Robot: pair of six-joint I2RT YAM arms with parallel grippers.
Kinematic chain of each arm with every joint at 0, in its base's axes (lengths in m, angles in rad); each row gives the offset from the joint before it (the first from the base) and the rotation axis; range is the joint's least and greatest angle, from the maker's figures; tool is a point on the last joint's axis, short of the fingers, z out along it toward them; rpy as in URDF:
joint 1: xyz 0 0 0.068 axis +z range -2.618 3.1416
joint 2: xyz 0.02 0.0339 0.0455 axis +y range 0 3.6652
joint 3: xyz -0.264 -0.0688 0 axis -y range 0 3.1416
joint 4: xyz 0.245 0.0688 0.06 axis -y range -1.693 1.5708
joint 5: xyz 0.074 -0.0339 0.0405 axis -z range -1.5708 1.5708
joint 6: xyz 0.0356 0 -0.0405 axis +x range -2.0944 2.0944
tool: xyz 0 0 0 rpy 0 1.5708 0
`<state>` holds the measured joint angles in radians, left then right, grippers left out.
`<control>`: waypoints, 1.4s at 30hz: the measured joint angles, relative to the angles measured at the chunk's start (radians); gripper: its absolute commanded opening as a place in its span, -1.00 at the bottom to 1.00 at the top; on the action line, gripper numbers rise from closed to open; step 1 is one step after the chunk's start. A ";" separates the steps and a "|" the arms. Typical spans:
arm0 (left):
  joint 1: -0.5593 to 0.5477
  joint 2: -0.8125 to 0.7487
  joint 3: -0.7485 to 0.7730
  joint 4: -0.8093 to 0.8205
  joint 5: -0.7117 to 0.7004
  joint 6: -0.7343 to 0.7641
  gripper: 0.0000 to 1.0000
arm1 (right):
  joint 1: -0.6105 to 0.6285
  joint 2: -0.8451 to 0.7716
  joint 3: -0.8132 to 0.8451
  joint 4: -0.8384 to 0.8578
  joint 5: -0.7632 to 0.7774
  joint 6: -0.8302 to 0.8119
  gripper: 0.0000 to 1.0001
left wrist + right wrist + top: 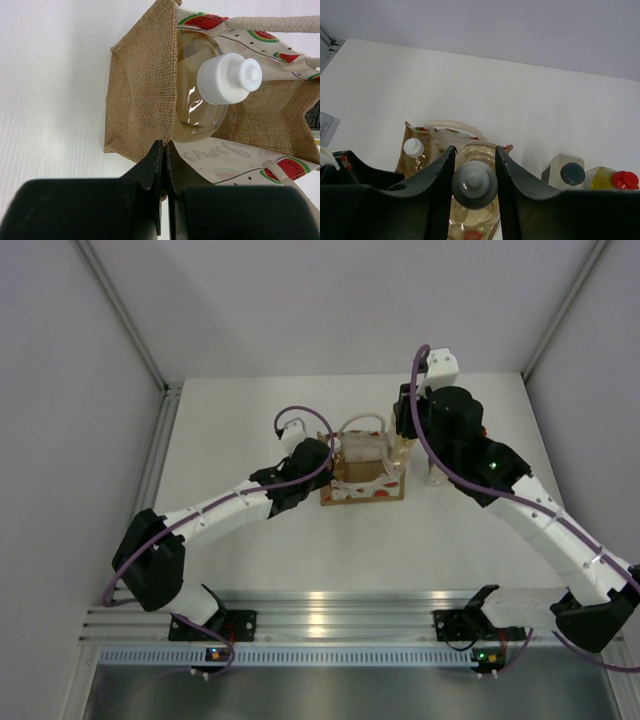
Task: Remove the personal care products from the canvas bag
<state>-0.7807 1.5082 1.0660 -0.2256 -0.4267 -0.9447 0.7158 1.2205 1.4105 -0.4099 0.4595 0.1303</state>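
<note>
The canvas bag (366, 487) stands at the table's middle. My left gripper (329, 454) is shut on its left rim; in the left wrist view the jaws (164, 144) pinch the burlap edge (142, 95). One amber bottle with a white cap (227, 78) stands inside the bag, also seen in the right wrist view (413, 148). My right gripper (474, 156) is shut on the second amber bottle (474, 212), gripped at its cap, at the bag's right end (401, 448). The clear bottle with a dark grey cap (571, 173) and the yellow bottle with a red cap (623, 180) stand on the table to the right.
The bag's white loop handles (270, 23) arch over its opening. White walls close in the table's far and side edges. A metal rail (330, 620) runs along the near edge.
</note>
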 measured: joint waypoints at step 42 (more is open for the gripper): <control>0.000 -0.002 0.000 0.000 0.023 0.001 -1.00 | -0.547 -0.334 -0.750 0.312 0.243 0.098 -1.00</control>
<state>-0.7807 1.5063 1.0660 -0.2253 -0.4042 -0.9440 0.1684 0.8864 0.6605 -0.0975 0.7025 0.2283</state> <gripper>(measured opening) 0.036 0.335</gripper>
